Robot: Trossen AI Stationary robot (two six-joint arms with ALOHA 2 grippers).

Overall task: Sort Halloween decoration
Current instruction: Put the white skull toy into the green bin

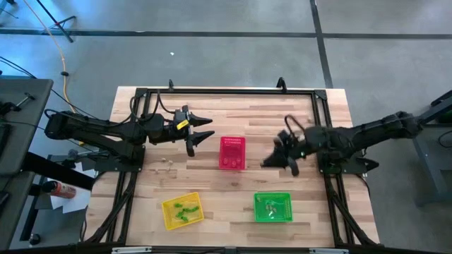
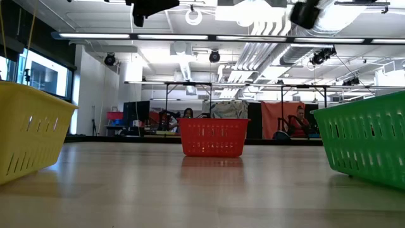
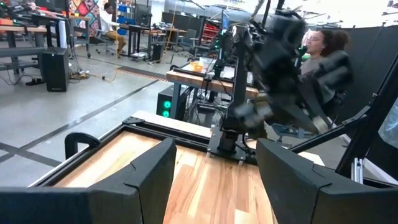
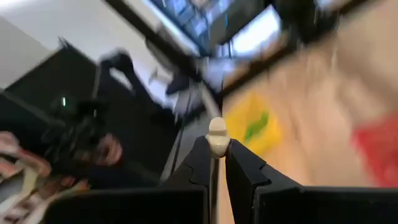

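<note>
- Fingers of the right gripper point(image 4: 216, 152) are pinched together on a small pale whitish trinket point(image 4: 216, 137), which sticks out from between their tips in the right wrist view.
- From above, the right gripper point(image 1: 277, 159) hangs over the table point(image 1: 233, 208) between the pink-red basket point(image 1: 232, 153) and the right-hand frame, apart from both baskets nearest it.
- Left gripper point(image 1: 203, 130) has its fingers spread wide with nothing between them; it sits over the far half of the table, just left of the pink-red basket.
- In the left wrist view the two dark fingers point(image 3: 146, 177) stand well apart above bare wood, and the right arm point(image 3: 280, 68) shows blurred farther off.
- Green trinkets point(image 1: 185, 209) lie in the yellow basket point(image 1: 182, 211) near the front edge, left of centre.
- More small pieces point(image 1: 274, 206) lie in the green basket point(image 1: 272, 207) at the front, right of centre; their colour is hard to tell.
- Orange-red pieces point(image 1: 229, 161) rest in the pink-red basket.
- A few tiny pale trinkets point(image 1: 167, 161) lie loose on the wood, left of the pink-red basket and near the left arm.
- At table height, the pink-red basket point(image 2: 213, 137) stands mid-table, with the yellow point(image 2: 28, 130) and green point(image 2: 370, 142) baskets at the sides.
</note>
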